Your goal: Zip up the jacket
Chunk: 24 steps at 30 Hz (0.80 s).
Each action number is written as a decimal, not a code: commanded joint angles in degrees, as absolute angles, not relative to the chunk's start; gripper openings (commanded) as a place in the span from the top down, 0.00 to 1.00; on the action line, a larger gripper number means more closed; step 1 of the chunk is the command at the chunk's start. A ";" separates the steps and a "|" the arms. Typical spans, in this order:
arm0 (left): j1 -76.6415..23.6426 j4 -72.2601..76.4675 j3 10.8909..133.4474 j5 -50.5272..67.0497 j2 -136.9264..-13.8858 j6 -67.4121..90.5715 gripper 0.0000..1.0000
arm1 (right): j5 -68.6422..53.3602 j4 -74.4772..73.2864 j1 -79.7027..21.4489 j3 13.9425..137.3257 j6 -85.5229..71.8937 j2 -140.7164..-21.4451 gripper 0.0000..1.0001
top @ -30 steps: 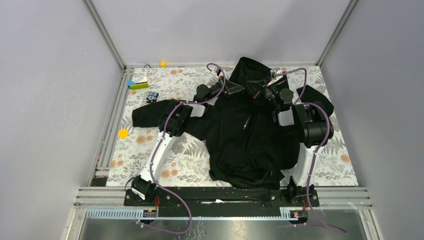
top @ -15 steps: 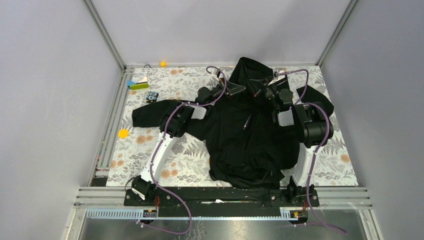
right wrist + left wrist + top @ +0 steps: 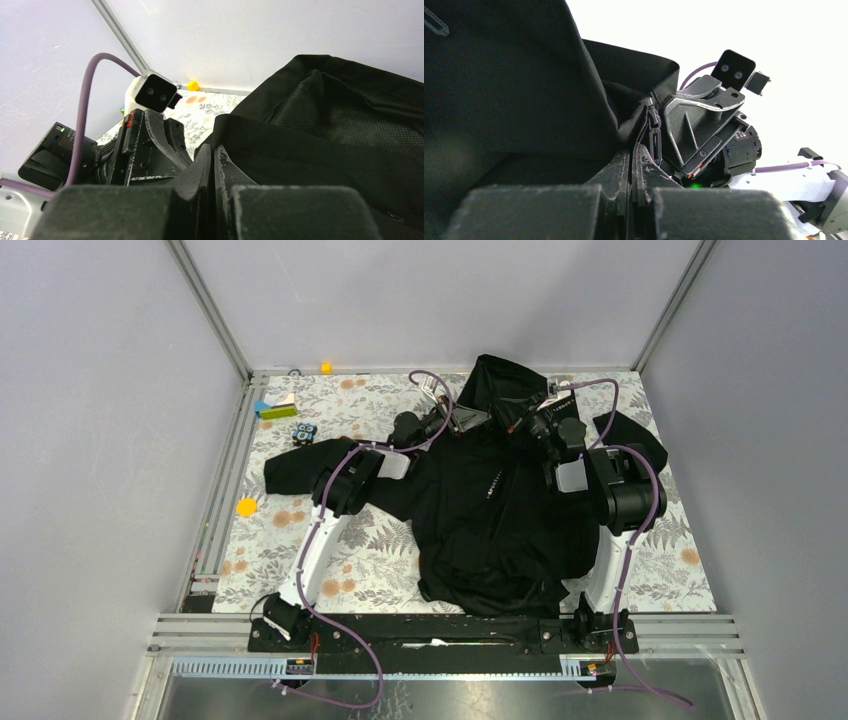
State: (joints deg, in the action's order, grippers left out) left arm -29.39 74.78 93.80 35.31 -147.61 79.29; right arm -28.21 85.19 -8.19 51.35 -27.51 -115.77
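Left gripper (image 3: 633,152) jaws pressed together, pinching a black fabric edge of the jacket (image 3: 490,520) up at the collar. Right gripper (image 3: 214,151) jaws also closed on a jacket edge, and the 2 grippers sit nearly tip to tip. Jacket lies spread in the middle of the floral surface (image 3: 370,560), hood toward the far wall, 1 sleeve out each side, yellow disc (image 3: 246,507) well to its left.
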 commanded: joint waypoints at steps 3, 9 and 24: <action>-30.67 72.97 89.32 35.65 -138.91 69.85 1.00 | -27.09 95.79 -8.09 52.32 -27.81 -115.15 1.00; -31.86 72.86 89.45 34.73 -139.48 69.55 1.00 | -24.08 95.98 -7.51 54.02 -34.57 -115.47 1.00; -31.24 64.18 92.68 33.04 -142.81 69.60 1.00 | -32.80 96.42 -7.48 56.51 -38.64 -111.32 1.00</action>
State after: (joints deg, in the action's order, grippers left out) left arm -30.94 67.51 90.63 31.42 -141.86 70.98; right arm -28.62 85.14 -7.31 53.01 -37.19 -115.98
